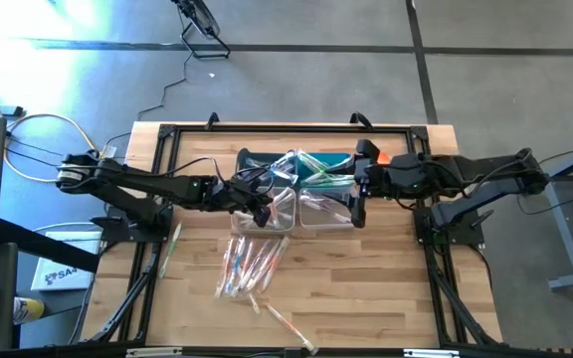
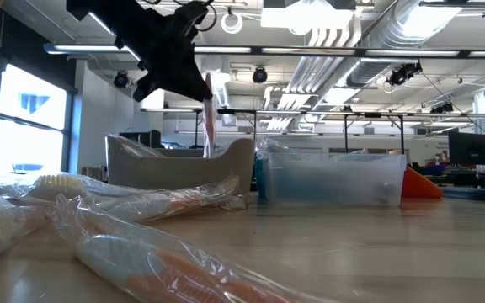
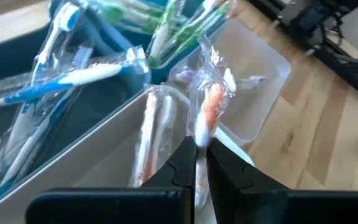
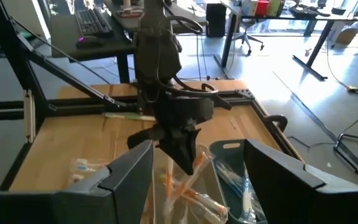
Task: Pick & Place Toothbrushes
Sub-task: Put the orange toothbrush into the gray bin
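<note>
The left gripper (image 3: 196,163) is clamped on an orange toothbrush (image 3: 209,112) above the clear bin (image 3: 120,134); next it should release. The right gripper (image 4: 199,163) waits open.

Toothbrushes (image 1: 252,264) on table (image 1: 366,288) (before the bins (image 1: 311,199)); more inside

Clear bins (image 1: 311,211) and a teal bin (image 1: 257,159) sit on the wooden table (image 1: 366,288).
</note>
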